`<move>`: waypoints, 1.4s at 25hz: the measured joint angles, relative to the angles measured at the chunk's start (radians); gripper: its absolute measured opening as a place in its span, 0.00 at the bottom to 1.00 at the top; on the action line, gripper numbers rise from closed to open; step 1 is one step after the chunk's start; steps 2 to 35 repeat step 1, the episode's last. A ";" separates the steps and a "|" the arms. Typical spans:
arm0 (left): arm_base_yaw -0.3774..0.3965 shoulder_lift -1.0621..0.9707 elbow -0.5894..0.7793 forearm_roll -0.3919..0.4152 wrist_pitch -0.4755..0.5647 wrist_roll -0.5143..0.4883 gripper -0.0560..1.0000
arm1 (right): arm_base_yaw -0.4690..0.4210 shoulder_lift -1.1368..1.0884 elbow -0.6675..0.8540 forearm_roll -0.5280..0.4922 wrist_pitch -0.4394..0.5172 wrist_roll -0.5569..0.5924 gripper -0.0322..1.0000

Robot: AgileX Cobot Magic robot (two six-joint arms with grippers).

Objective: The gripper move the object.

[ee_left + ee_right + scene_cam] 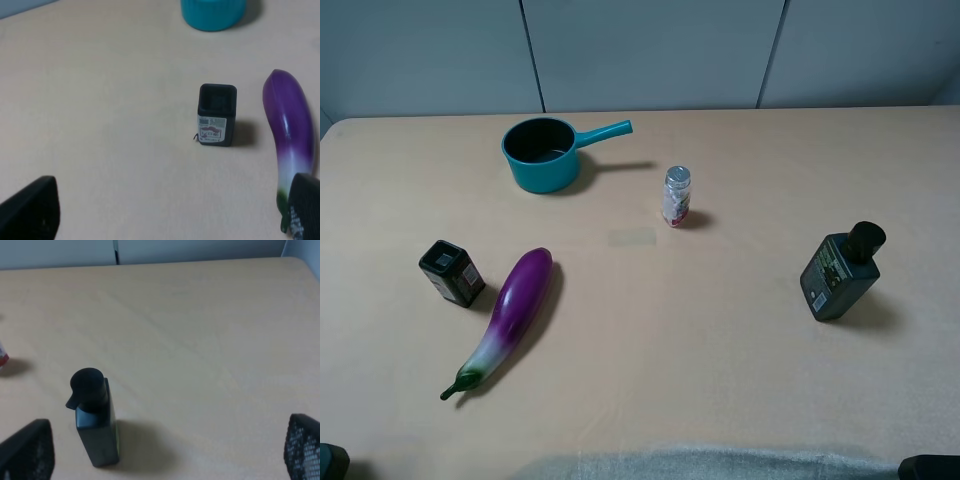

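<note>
The small black boxy bottle (pixel 452 272) with a white-and-red label stands upright at the table's left, beside the eggplant. It also shows in the left wrist view (pixel 217 115), well ahead of my left gripper (pixel 170 212), whose jaws are spread wide and empty. My right gripper (pixel 165 450) is also open and empty, set back from the dark-green bottle (pixel 95 417). In the exterior high view only the arms' dark ends show at the bottom corners, the left one (pixel 332 462) and the right one (pixel 930 467).
A purple eggplant (pixel 508 315) lies just right of the small bottle. A teal pot (pixel 542 154) with a handle stands at the back. A clear shaker with a silver lid (pixel 677 196) stands mid-table. The larger dark-green bottle (pixel 840 272) stands at the right.
</note>
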 joint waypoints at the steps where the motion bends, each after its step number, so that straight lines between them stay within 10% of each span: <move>1: 0.000 0.000 0.000 0.000 0.000 0.000 0.90 | 0.000 0.000 0.000 -0.001 0.000 0.000 0.70; 35: 0.000 0.000 0.000 0.000 0.000 0.000 0.90 | 0.000 0.000 0.000 -0.001 0.000 0.000 0.70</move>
